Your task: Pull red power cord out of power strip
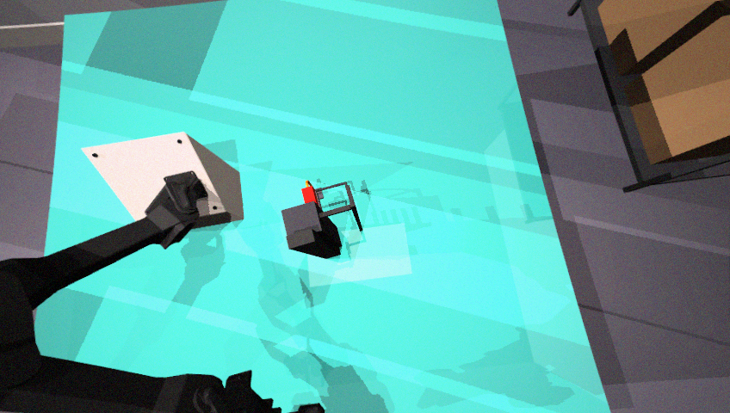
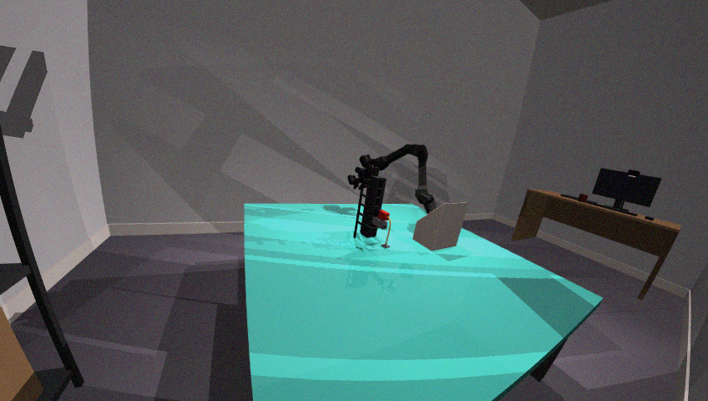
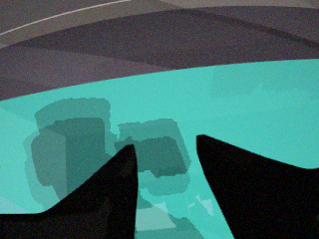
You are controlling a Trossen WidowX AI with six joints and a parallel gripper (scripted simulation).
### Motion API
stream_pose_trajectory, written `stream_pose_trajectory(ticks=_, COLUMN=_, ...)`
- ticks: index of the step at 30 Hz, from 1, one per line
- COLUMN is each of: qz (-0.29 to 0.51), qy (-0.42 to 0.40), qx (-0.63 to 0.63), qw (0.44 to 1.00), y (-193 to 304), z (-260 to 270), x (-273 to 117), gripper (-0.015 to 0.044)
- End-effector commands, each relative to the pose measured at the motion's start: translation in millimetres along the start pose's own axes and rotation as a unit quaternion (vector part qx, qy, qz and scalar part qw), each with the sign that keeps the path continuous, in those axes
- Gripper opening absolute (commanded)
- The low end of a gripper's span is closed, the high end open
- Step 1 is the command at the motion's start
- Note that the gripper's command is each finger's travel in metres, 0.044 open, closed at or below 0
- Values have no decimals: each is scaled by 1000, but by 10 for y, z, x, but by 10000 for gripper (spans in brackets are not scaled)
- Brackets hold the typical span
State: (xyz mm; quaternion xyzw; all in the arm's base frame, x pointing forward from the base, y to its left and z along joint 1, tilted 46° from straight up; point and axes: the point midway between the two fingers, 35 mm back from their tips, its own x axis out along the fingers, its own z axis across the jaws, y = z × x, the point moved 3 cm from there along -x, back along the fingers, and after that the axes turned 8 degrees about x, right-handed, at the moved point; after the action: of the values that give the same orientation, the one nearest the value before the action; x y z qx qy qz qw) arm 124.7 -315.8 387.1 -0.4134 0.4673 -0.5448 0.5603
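1 pincer [image 1: 302, 406] [image 2: 351, 180] [image 3: 165, 147], part open; 1 red plug [image 1: 308, 194] [image 2: 382, 214]; 1 table [image 1: 435, 317] [image 2: 397, 317] [image 3: 249, 100]

Office-like room, monitor [image 2: 625, 186] on desk [image 2: 604, 218]

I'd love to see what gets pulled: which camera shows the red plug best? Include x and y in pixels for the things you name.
Exterior: it shows the red plug [image 1: 308, 194] [image 2: 382, 215] with its cord hanging. Top shows only its red upper side; wrist doesn't show it.

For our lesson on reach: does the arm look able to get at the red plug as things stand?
Probably yes: the red plug sticks out from the side of the dark upright block, seemingly uncovered there.
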Motion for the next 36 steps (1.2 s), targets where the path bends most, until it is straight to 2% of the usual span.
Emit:
stream_pose_trajectory(ticks=1, qz=28, qy=-52, qx=-29, qw=998, y=188, z=310, x=-92, gripper=160)
stream_pose_trajectory(ticks=10, qz=82, qy=-169, qx=-94, qw=978, y=604, z=971, x=-453, gripper=160)
stream_pose_trajectory(ticks=23, qz=130, qy=-325, qx=-190, qw=917, y=1144, z=1681, x=-1204, gripper=160)
stream_pose_trajectory(ticks=36, qz=120, qy=-480, qx=-356, qw=793, y=1758, z=2197, x=-2159, gripper=160)
